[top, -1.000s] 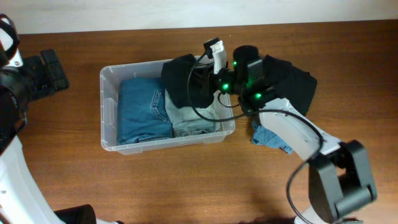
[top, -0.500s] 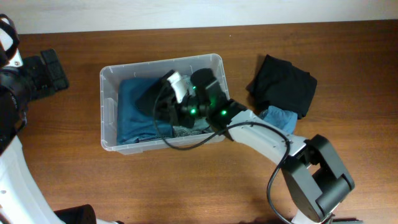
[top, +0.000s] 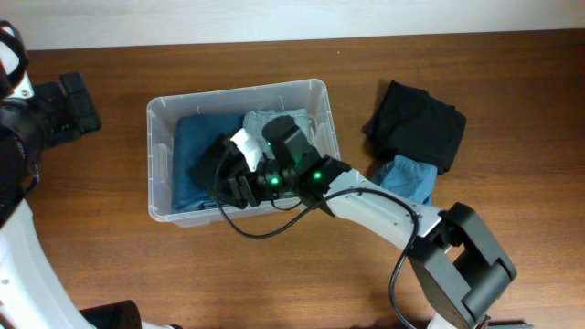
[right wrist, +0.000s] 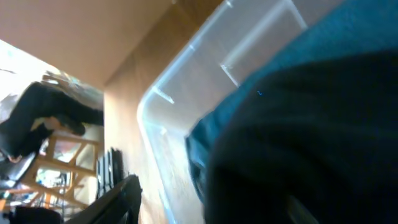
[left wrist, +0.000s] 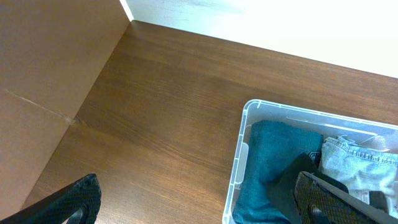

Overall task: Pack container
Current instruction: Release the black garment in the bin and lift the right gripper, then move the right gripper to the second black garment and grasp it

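1. The clear rectangular plastic container (top: 157,155) sits left of centre on the brown wooden surface (top: 512,82).
2. Right fingers (right wrist: 121,196) are down at a black garment (top: 206,160) inside it; I cannot tell whether they grip it or are letting it go.
3. Left fingers (left wrist: 74,202) gape empty, off to the side.

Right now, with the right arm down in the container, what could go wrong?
The black garment lies bunched under the right gripper; lifting away could snag it and drag it back out. The arm's cable loops across the front wall of the container and might catch the rim, shifting it.

Container (top: 160,174) clear glossy plastic; table (top: 91,256) matt wood.
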You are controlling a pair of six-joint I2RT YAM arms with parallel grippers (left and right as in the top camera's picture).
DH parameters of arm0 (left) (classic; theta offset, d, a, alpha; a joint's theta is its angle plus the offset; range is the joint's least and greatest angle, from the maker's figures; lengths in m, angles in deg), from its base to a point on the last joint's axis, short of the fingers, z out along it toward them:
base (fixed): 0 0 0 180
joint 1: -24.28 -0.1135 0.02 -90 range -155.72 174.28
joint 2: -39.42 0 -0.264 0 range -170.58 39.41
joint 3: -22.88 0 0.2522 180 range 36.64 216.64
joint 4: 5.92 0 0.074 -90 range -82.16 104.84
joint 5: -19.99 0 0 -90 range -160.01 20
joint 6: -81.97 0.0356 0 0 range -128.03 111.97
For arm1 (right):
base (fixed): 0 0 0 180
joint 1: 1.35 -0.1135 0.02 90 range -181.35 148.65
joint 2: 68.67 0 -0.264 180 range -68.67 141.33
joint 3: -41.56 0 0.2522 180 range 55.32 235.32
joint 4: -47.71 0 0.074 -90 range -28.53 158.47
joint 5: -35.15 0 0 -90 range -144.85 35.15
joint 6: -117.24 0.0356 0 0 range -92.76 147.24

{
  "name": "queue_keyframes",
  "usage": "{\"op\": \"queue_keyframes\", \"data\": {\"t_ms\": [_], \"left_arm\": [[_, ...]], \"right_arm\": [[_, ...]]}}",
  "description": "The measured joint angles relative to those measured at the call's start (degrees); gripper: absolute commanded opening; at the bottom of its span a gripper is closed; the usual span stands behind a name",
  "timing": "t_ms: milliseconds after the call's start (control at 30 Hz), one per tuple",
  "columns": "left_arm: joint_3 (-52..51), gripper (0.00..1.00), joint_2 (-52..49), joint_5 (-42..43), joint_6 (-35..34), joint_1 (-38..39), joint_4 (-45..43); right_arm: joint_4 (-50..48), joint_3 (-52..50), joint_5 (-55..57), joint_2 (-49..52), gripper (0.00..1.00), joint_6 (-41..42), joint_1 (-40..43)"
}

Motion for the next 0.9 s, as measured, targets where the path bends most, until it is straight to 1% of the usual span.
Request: {"op": "queue_keyframes", "data": {"t_ms": [67, 100, 167, 200, 233, 267, 300, 333, 433, 533, 567, 633, 667, 700, 733, 767, 800, 833, 867, 900], "left_arm": [[0.0, 0.99, 0.0, 0.0, 0.02, 0.0, 0.02], [0.0, 0.99, 0.0, 0.02, 0.0, 0.0, 0.04], [0.0, 0.99, 0.0, 0.02, 0.0, 0.0, 0.02], [0.0, 0.99, 0.0, 0.02, 0.0, 0.0, -0.02], [0.0, 0.99, 0.0, 0.0, 0.0, 0.0, 0.02], [0.0, 1.0, 0.0, 0.0, 0.0, 0.0, -0.02], [0.0, 0.99, 0.0, 0.02, 0.0, 0.0, 0.0], [0.0, 0.99, 0.0, 0.0, 0.0, 0.0, 0.0], [0.0, 0.99, 0.0, 0.0, 0.0, 0.0, 0.0], [0.0, 0.99, 0.0, 0.0, 0.0, 0.0, 0.02], [0.0, 0.99, 0.0, 0.0, 0.0, 0.0, 0.0], [0.0, 0.99, 0.0, 0.02, 0.0, 0.0, 0.02], [0.0, 0.99, 0.0, 0.0, 0.0, 0.0, 0.0], [0.0, 1.0, 0.0, 0.0, 0.0, 0.0, 0.02], [0.0, 0.99, 0.0, 0.02, 0.0, 0.0, 0.02], [0.0, 0.99, 0.0, 0.02, 0.02, 0.0, 0.0], [0.0, 0.99, 0.0, 0.02, 0.0, 0.0, 0.02], [0.0, 0.99, 0.0, 0.04, 0.0, 0.0, 0.02], [0.0, 0.99, 0.0, 0.04, 0.0, 0.0, 0.02], [0.0, 0.99, 0.0, -0.02, 0.0, 0.0, 0.0]], "right_arm": [[4.39, 0.04, 0.02, -0.72, 0.6, -2.62, 1.03], [7.76, 0.04, 0.31, -1.86, 0.6, -5.18, 1.73], [11.21, 0.07, 1.6, -4.35, 0.59, -8.61, 2.51], [12.37, 0.02, 2.29, -5.38, 0.49, -9.44, 2.69], [13.46, 0.02, 3.72, -7.72, 0.33, -11.04, 3.1], [13.77, 0.02, 5.01, -9.66, 0.18, -11.89, 3.37], [13.62, 0.04, 6.82, -13.11, 0.09, -13.62, 3.96], [13.44, 0.04, 7.26, -13.84, 0.04, -13.66, 4.07], [12.35, 0.15, 9.97, -16.09, 0.04, -14.4, 4.55], [12.96, 0.15, 13.07, -16.09, 0.04, -12.09, 6.84], [12.92, 0.15, 13.66, -16.09, 0.04, -10.95, 8.52], [13.0, 0.15, 14.95, -16.09, 0.05, -6.4, 16.04], [13.07, 0.15, 14.64, -16.13, 0.07, -4.85, 19.67], [13.2, 0.15, 14.12, -16.2, 0.15, -3.32, 23.74], [13.7, 0.15, 12.68, -16.26, 0.25, -1.14, 30.62], [14.14, 0.15, 11.85, -16.28, 0.41, -0.11, 34.62], [15.63, 0.15, 10.88, -16.28, 0.54, 1.44, 40.44], [18.49, 0.15, 10.12, -16.28, 0.68, 2.84, 48.39], [19.98, 0.15, 9.68, -16.24, 0.78, 3.13, 53.07], [20.96, 0.15, 8.9, -15.78, 0.81, 2.64, 59.14]]}}
